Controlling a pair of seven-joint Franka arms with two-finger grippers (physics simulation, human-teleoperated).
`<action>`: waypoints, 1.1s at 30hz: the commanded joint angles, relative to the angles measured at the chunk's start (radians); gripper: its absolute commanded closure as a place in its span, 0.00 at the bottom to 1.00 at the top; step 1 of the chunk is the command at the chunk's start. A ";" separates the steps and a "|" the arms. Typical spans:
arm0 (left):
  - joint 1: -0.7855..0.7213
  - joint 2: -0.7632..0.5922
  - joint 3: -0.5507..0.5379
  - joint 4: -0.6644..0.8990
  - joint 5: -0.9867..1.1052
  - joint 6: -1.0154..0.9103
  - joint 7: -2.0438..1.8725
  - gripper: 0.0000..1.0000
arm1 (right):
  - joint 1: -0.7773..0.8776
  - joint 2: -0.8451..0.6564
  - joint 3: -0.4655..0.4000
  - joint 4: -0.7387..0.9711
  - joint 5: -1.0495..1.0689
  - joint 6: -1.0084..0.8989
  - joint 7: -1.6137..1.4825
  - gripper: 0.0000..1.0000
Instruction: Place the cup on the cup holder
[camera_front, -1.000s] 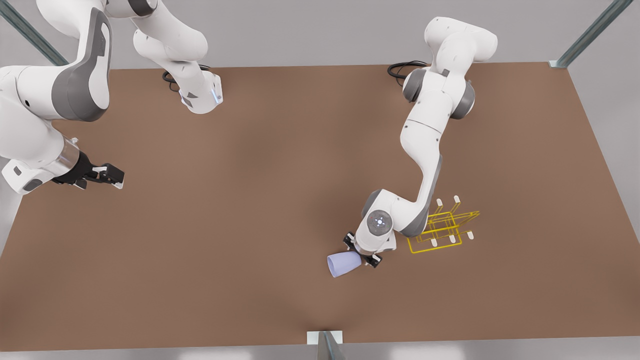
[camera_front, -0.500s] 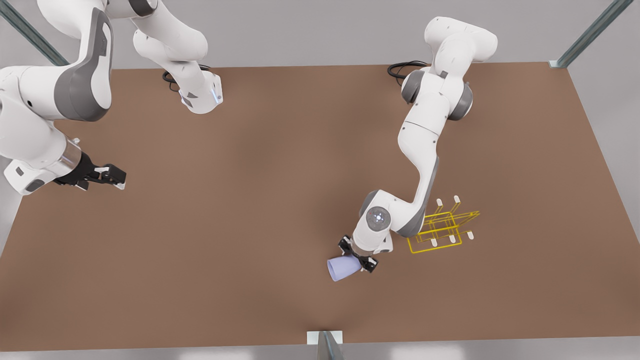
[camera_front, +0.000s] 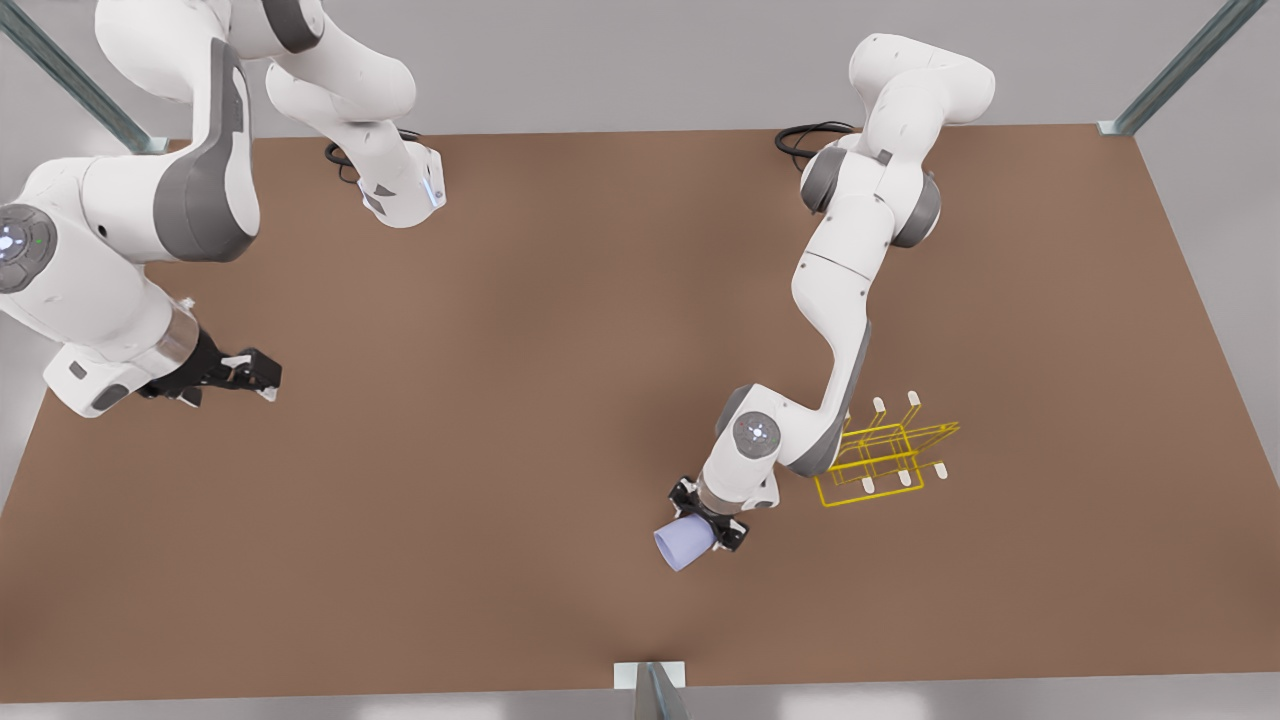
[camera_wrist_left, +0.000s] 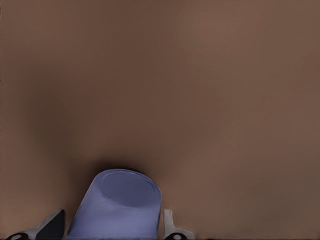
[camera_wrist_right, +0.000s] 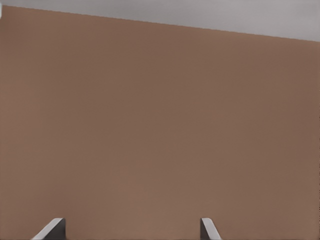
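Brown table (camera_front: 520, 400) carries the cup holder (camera_front: 885, 455) just beside the left gripper (camera_front: 708, 520), whose jaws close on the tilted cup (camera_front: 684, 546); it may slip while turning, and the right gripper (camera_front: 255, 375) waits spread, empty.

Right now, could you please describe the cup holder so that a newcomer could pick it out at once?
Start from the brown table and look towards the front view's right. Beside the left gripper, which is shut on the lavender cup, stands the cup holder. It is the one yellow wire frame, with white-tipped prongs pointing up.
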 joint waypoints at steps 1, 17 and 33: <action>-0.001 -0.001 -0.003 0.001 -0.004 0.029 -0.553 0.03 | -0.015 0.001 -0.002 -0.001 -0.022 -0.019 -0.013 0.00; -0.006 0.008 -0.009 0.002 -0.003 0.055 -0.542 0.23 | -0.025 0.052 0.001 -0.081 -0.006 0.012 -0.017 0.00; -0.156 -0.274 0.000 -0.001 0.197 -0.716 -0.053 0.23 | -0.036 -0.008 -0.002 -0.160 0.013 0.084 0.000 0.00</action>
